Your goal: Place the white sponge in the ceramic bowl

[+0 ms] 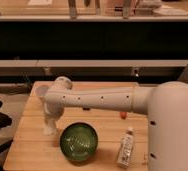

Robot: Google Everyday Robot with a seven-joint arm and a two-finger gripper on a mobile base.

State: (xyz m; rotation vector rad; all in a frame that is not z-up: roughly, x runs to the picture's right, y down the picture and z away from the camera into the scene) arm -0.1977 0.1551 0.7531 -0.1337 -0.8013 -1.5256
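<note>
Single-arm robot at a wooden tabletop (32, 142), task in progress. The white arm (102, 100) reaches across the tabletop from the right, its wrist bent downward at the left side. The gripper (49, 127) hangs below that wrist, its tip over the wood; whether it is touching cannot be told.

The ceramic bowl (79, 141), dark green and glossy with a paler patterned centre, stands just right of the gripper and slightly nearer the front edge. Its interior shows nothing but its own pattern, so the placing step is judged not yet done.

The white sponge cannot be picked out with certainty. A pale mass at the gripper's tip may be the sponge, or may be part of the gripper itself. Hence it cannot be told whether the gripper grips the sponge or is empty.

A white paper cup (40, 91) sits behind and slightly left of the gripper, partly covered by the wrist. A white bottle (125, 146) lies on its side well to the right, beyond the bowl. A small orange object (122, 115), unidentifiable, rests behind the bottle, just below the forearm.

Remaining, by this judgement: carry the sponge right over the bowl, release.
</note>
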